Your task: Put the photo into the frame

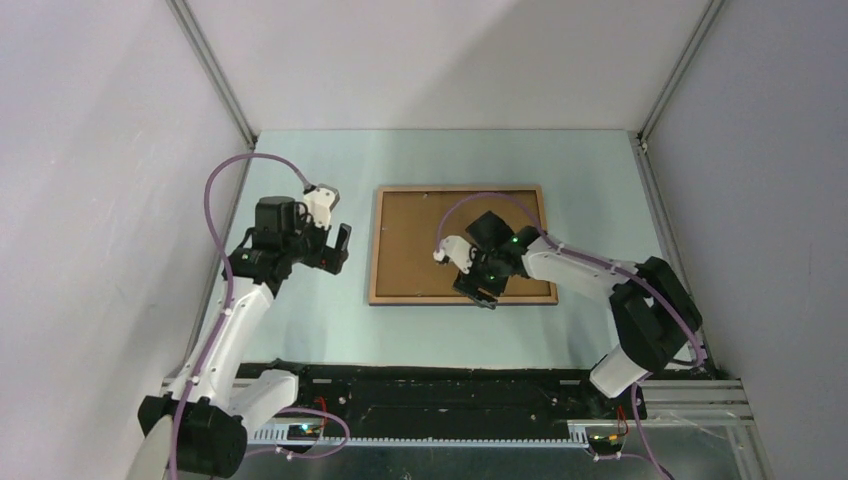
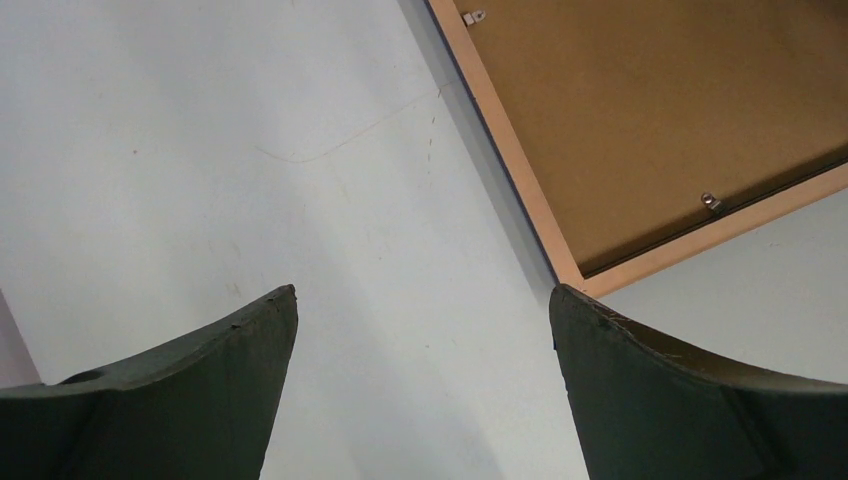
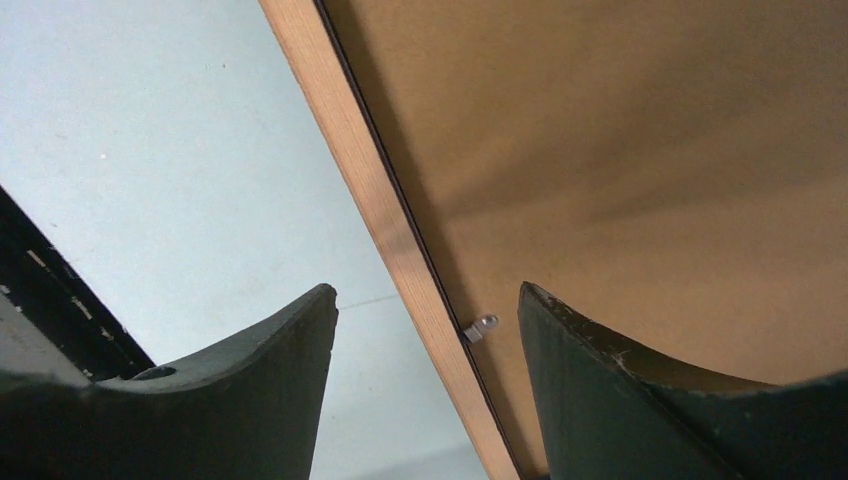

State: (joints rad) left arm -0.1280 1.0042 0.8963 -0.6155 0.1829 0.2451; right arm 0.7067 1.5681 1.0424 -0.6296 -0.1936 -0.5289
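Now my left jaws gape wide above the desk [image 1: 300, 330] left of the frame [image 3: 372, 190]; my right jaws, parted, hover over its near rail by a metal clip [image 3: 482, 325].

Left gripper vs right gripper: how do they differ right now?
Left gripper hangs over bare table left of the frame; right gripper hangs over the frame's near rail, a metal tab between its fingers. Left gripper's jaws stand wider than the right gripper's. Shared: both open, neither holding anything.

frame [image 1: 375, 245] flat on table [image 1: 300, 330], right arm [image 1: 575, 265] — overhead
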